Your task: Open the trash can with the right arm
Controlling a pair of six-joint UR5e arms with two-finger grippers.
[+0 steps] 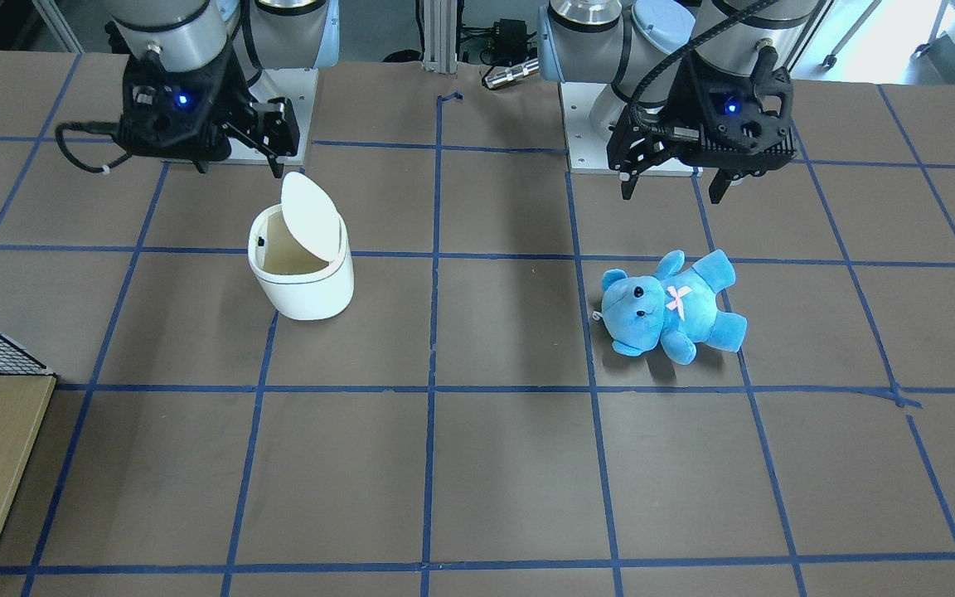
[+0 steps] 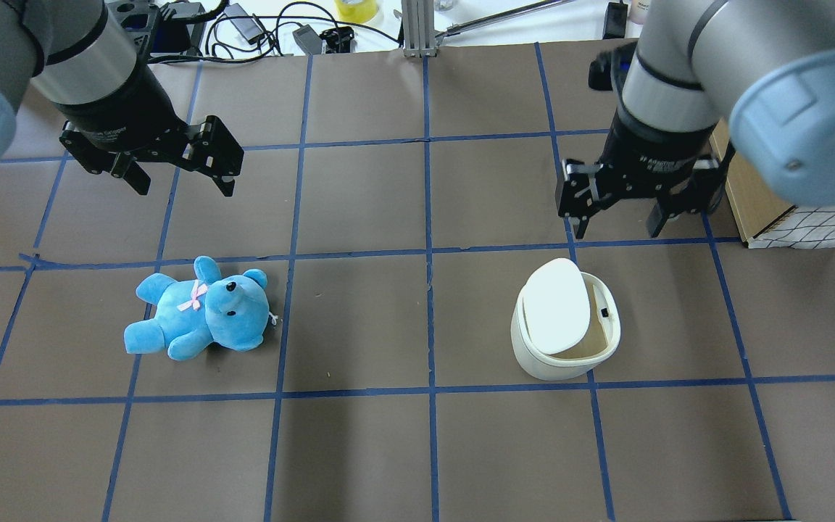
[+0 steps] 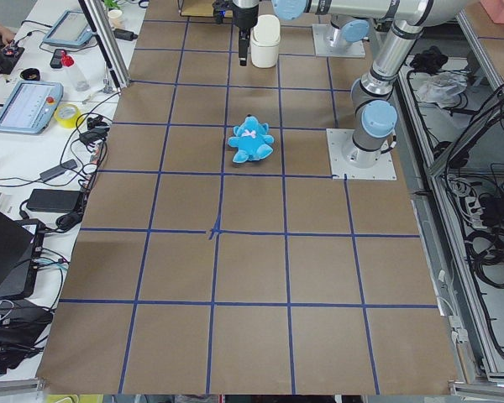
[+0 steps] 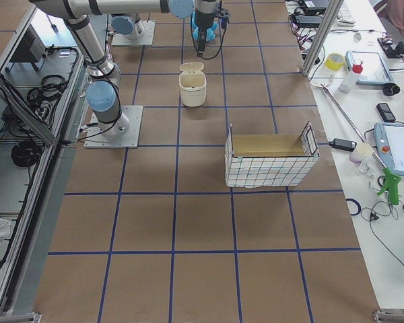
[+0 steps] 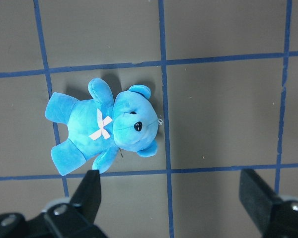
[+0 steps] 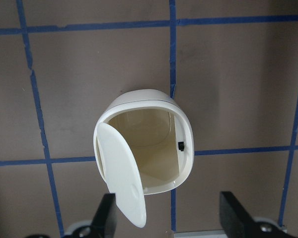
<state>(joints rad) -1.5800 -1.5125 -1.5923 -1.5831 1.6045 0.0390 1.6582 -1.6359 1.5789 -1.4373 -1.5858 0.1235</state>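
The white trash can (image 1: 305,282) stands on the brown table with its flat lid (image 1: 312,217) flipped up and tilted, so the beige inside shows. It also shows in the overhead view (image 2: 566,355) and, straight below the camera, in the right wrist view (image 6: 184,148). My right gripper (image 1: 241,162) hovers above the can, open and empty, apart from the lid; it also shows in the overhead view (image 2: 617,228). My left gripper (image 2: 185,188) is open and empty, held above a blue teddy bear (image 2: 196,315).
The blue teddy bear (image 1: 668,307) lies on its back on the robot's left side of the table. A wire-mesh basket with a wooden floor (image 4: 269,161) stands beyond the can at the robot's right. Blue tape lines grid the table.
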